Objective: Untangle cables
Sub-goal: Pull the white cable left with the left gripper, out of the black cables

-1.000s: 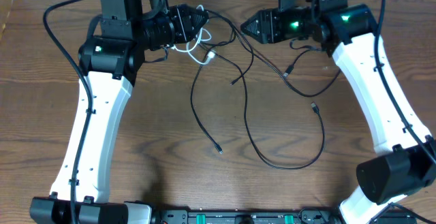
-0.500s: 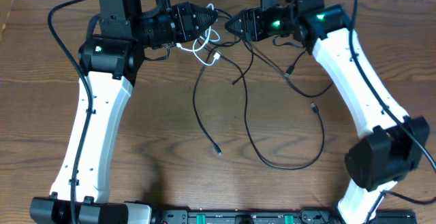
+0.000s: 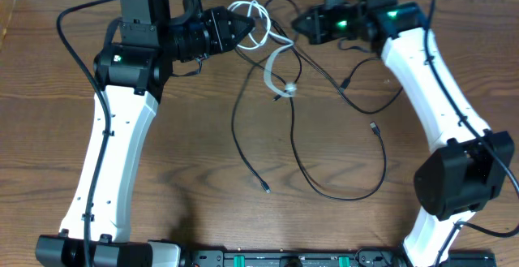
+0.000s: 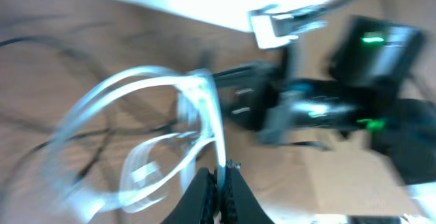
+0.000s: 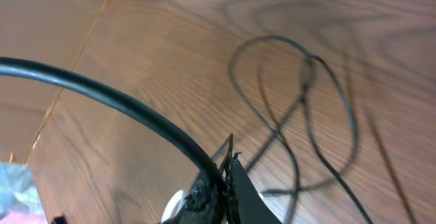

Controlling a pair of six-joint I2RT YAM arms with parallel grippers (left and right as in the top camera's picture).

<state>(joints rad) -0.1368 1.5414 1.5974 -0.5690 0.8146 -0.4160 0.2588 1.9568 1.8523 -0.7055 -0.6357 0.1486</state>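
Change: since half a second before, the right gripper (image 3: 297, 21) had drawn back to the right, away from the left gripper (image 3: 246, 30). The white cable (image 3: 272, 68) had spread from a bunch at the left gripper's tips to the right and toward the near side.
Left gripper: closed, with the white cable pinched between its tips; its wrist view was blurred.
Right gripper: closed and empty, with one black cable (image 5: 109, 94) curving past its tips.
Gap: the two grippers were near each other but apart.
White cable: its loops were just beside the left gripper, and one strand came toward the near side, crossing the black strands.
Black cables (image 3: 293, 149): lying in loose curves on the middle of the table (image 3: 186, 161), between the two arms, crossing each other below the grippers.
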